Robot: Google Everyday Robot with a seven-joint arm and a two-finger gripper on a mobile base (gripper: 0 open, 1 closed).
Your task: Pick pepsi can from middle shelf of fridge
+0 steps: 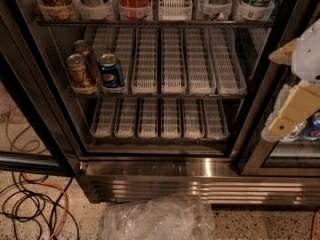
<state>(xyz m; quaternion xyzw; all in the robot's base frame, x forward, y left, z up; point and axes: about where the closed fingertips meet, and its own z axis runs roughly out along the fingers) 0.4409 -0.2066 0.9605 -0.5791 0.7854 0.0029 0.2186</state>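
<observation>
The pepsi can is dark blue with a silver top. It stands upright at the front of the second lane tray from the left on the middle shelf of the fridge, whose door is open. The other long white lane trays to its right hold nothing. My gripper hangs at the right edge of the camera view, outside the fridge and in front of its right door frame. It is far right of the can, with its tan fingers apart and nothing between them.
Two brown-gold cans stand just left of the pepsi can. The upper shelf holds cans in white lane trays. The lower shelf has shorter trays. A clear plastic bag and cables lie on the floor.
</observation>
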